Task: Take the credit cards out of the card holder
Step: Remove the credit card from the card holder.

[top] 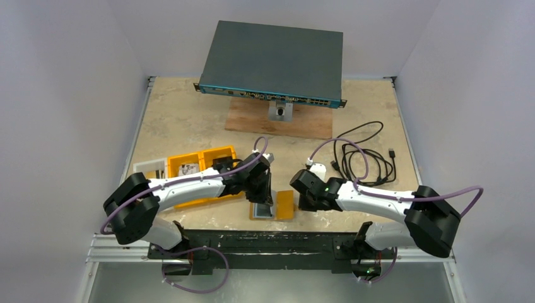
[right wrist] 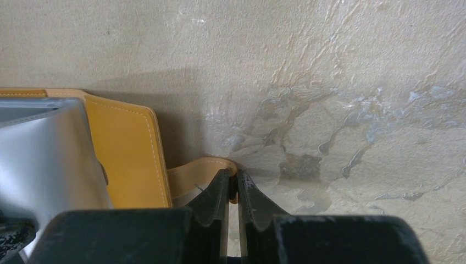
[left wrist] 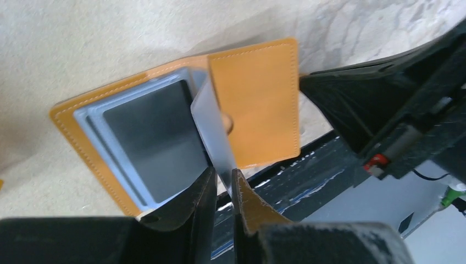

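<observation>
Jaws of the left gripper [left wrist: 222, 173] are pinching narrowly on the lower edge of a lifted plastic sleeve. This thin grey-silver sheet is standing up on edge out of the open card holder [left wrist: 255, 99] and curving away just beyond the fingertips. To one side of these jaws the credit cards [left wrist: 151, 137] are lying flat in a stepped grey stack inside one half of the holder. To the other side the bare tan half is lying open on the table [left wrist: 82, 44].

The right gripper [right wrist: 237, 179] is holding its jaws almost together, and between their tips it is nipping a small tan strap [right wrist: 200, 170] that is curling out from the holder's near edge. Beside these jaws the holder's stitched tan flap is lying flat, and the grey sleeve is rising further off to that same side.

From above, the holder is sitting between the two grippers, close to the table's near edge. The left gripper is hanging over its card side and the right gripper is reaching in at its tan side. Well beyond both jaws, a yellow compartment tray [top: 202, 161], a coil of black cables [top: 366, 158] and a dark network switch [top: 271, 60] on a wooden board [top: 252, 120] are resting.
</observation>
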{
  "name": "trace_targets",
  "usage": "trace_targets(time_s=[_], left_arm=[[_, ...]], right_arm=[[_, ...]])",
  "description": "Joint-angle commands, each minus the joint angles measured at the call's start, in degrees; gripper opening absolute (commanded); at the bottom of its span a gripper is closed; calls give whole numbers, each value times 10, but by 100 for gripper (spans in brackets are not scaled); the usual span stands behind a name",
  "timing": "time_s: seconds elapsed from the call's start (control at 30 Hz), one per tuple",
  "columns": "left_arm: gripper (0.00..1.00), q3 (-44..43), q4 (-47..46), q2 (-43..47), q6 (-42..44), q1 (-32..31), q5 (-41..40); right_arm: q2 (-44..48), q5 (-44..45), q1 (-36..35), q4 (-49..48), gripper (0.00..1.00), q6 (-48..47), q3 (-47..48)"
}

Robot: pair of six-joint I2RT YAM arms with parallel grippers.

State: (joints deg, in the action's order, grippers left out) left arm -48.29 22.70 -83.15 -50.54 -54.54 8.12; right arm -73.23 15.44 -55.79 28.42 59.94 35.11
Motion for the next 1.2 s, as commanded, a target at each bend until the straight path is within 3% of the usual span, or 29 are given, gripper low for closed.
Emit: trace_targets(time_s=[0.0, 0.13, 0.37, 0.47, 0.7, 0.8, 1.07, 1.17], left_arm=[[16, -30, -39, -15, -13, -3, 16], [16, -45, -65, -51, -17, -5, 40], [20, -89, -90, -118, -19, -13, 69], [28, -104, -97, -148, -22, -13, 84], [48, -144, -79, -187, -14, -13, 99], [52, -151, -76, -193, -14, -13, 106], [56, -143, -82, -203, -23, -1, 133], [54, -131, -94, -204, -29, 11, 151]], right_arm=[[-1, 0, 4, -13, 0, -7, 1], [20, 11, 3, 3, 0, -13, 15], [82, 28, 3, 41, 29, -18, 54], [104, 50, 3, 60, 34, -27, 74], [127, 27, 2, 40, 24, -51, 87], [121, 0, 1, 3, 19, -58, 74], [167, -40, 2, -107, 0, 6, -33], [226, -27, 2, -112, 0, 41, -69]])
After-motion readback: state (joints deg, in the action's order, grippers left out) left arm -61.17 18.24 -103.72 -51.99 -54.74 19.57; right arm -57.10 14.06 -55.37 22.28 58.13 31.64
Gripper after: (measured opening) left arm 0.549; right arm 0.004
